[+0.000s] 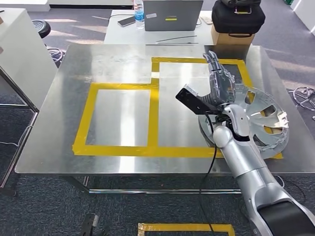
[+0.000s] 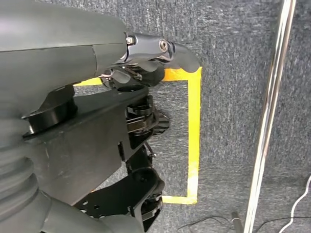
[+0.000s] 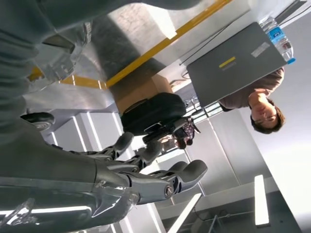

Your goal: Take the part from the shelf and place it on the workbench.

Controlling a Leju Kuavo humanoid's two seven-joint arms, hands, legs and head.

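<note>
You have the part lying on the tabletop across the right edge of the yellow tape, right hand fingers apart above it, holding nothing; only withdrawal remains.

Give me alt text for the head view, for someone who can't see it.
The robot's right hand, fingers spread, hovers above a round silver part lying at the right end of a steel workbench marked with yellow tape rectangles; a laptop sits on a table behind.
</note>
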